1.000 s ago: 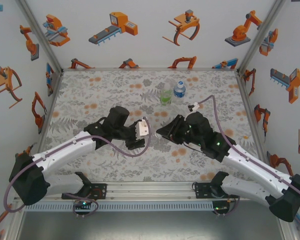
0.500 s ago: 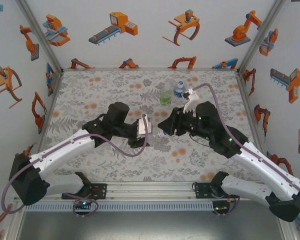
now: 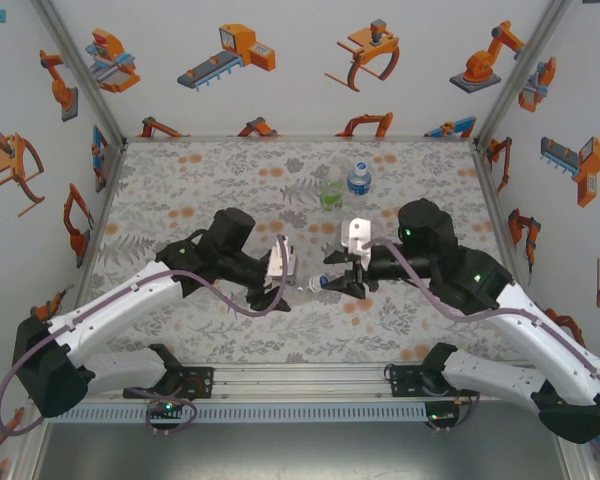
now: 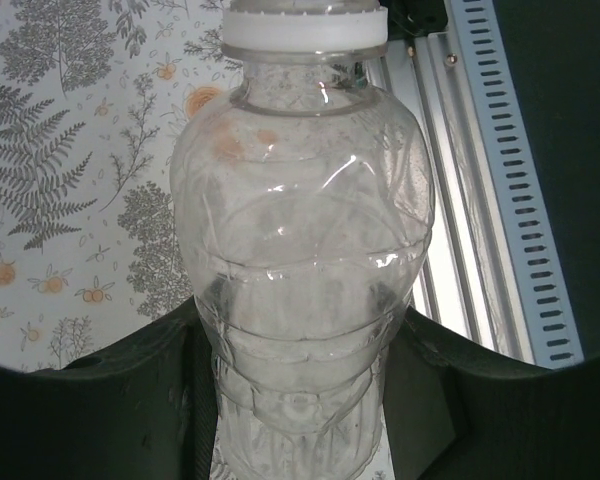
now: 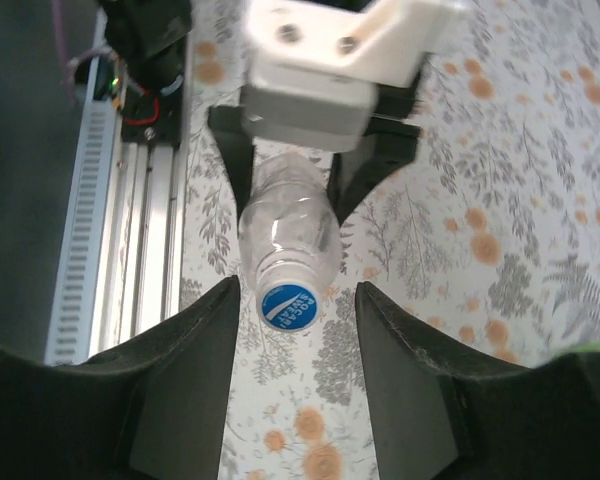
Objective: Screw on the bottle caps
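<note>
My left gripper (image 3: 283, 278) is shut on the body of the colourless bottle (image 4: 300, 250), which it holds level with its neck pointing at the right arm. A white bottle cap (image 4: 305, 25) with a blue printed top (image 5: 287, 306) sits on that neck. My right gripper (image 5: 298, 292) faces the cap end-on, open, its fingers either side of the cap with a gap to each. In the top view the right gripper (image 3: 327, 284) and the cap (image 3: 311, 287) meet at mid-table. The green-tinted bottle (image 3: 331, 192) and the blue-labelled bottle (image 3: 358, 180) stand upright at the back.
The floral mat (image 3: 200, 190) covers the table. An aluminium rail (image 3: 300, 378) with both arm bases runs along the near edge, also seen as the rail (image 5: 110, 250) in the right wrist view. Printed walls close in the left, back and right sides.
My right wrist has rolled over and risen higher above the table, and its jaws have come apart off the cap. The left gripper has shifted slightly nearer with the bottle still in it.
</note>
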